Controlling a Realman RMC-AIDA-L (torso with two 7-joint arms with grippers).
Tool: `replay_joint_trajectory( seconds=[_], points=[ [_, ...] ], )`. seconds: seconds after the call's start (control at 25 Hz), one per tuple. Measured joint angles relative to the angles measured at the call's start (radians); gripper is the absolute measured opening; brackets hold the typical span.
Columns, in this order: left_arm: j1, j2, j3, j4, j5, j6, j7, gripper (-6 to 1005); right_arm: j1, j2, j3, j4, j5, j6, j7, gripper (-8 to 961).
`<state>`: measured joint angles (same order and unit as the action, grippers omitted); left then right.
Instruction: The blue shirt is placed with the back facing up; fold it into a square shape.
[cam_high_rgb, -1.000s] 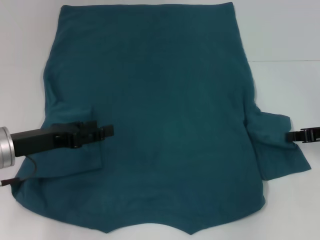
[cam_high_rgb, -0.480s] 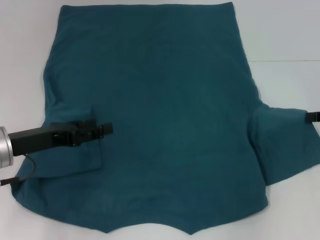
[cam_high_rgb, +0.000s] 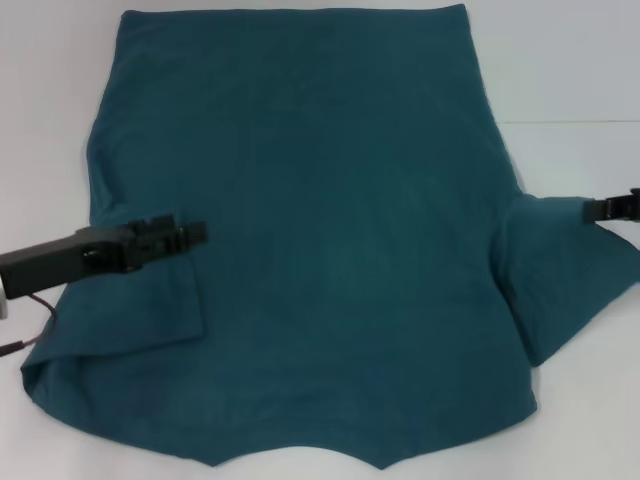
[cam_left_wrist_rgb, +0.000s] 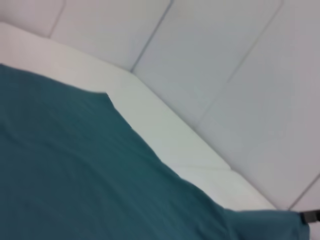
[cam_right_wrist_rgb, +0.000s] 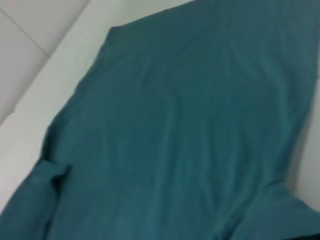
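Now | left gripper (cam_high_rgb: 196, 233) level over folded left sleeve, fingers unclear | right gripper (cam_high_rgb: 598, 209) fingers pinching blue shirt (cam_high_rgb: 310, 230) right sleeve

The shirt (cam_high_rgb: 320, 230) lies spread flat on the desk (cam_high_rgb: 570, 70). The left gripper (cam_high_rgb: 185, 235) sits over the shirt's left sleeve, which is folded inward onto the body. The right gripper (cam_high_rgb: 615, 207) is at the far tip of the shirt's right sleeve, which it holds up off the desk.
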<state>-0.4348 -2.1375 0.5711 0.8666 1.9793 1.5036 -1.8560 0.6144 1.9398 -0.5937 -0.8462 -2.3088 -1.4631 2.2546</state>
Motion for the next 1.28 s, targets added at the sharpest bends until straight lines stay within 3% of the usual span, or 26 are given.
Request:
replay_joint_trajectory(
  seconds=[0.2,0.8,1.28],
  points=[
    [0.002,0.005,-0.025,-0.001,-0.021,0.003,-0.003,722,0.028,0.0,-0.011,-0.001,-0.009,-0.025,0.051,-1],
    [0.003,0.002,-0.05,-0.002,-0.051,0.008,-0.002,723,-0.006,-0.047,0.047,-0.002,-0.011,0.02,0.105,0],
    [0.004,-0.001,-0.054,-0.001,-0.074,0.02,-0.005,723,0.022,-0.045,0.015,0.046,-0.009,0.012,0.121,0]
  ],
)
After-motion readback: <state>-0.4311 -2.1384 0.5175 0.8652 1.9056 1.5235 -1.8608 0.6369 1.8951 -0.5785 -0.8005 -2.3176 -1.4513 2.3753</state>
